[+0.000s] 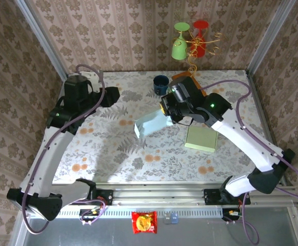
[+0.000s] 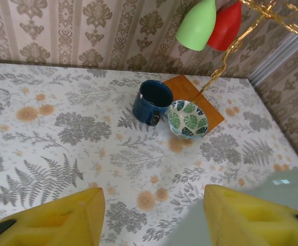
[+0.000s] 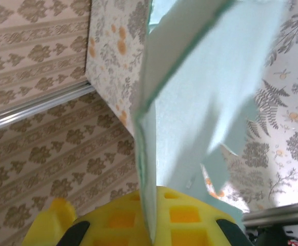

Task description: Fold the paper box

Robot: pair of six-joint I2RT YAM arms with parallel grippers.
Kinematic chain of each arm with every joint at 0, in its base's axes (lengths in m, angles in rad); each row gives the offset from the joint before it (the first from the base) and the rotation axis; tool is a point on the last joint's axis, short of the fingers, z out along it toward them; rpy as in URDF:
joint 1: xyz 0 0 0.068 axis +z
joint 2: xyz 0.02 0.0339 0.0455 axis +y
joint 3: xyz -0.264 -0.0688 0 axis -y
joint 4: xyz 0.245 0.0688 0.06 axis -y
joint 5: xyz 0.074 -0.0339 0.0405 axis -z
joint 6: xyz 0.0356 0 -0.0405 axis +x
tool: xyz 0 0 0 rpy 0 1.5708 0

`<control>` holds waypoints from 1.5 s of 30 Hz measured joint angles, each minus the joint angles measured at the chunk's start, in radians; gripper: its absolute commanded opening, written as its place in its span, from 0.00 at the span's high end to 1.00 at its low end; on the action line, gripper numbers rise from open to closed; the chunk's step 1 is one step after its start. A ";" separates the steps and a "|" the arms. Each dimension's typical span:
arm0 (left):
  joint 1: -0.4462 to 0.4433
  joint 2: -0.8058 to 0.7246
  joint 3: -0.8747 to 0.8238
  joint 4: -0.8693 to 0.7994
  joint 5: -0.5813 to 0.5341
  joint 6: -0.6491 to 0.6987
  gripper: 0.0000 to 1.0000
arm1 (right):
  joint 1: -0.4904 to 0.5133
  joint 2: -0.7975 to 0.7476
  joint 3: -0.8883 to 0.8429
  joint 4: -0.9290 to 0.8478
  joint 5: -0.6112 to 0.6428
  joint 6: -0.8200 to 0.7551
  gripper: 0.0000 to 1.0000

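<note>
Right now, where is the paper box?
Top view: mid-table, the paper box is clamped in the right gripper, left of the green sheet, nearer than the blue mug.

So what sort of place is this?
Probably a staged robot test booth, not a real room: wallpapered panels in metal framing, a floral tabletop, and arms bolted to a rail.

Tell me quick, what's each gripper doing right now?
Left gripper: open, holding nothing.
Right gripper: closed on the paper box.
</note>
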 measured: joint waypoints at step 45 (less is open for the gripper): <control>-0.346 0.084 -0.320 0.286 -0.134 -0.979 0.41 | -0.124 0.335 -0.190 0.441 -0.068 0.023 1.00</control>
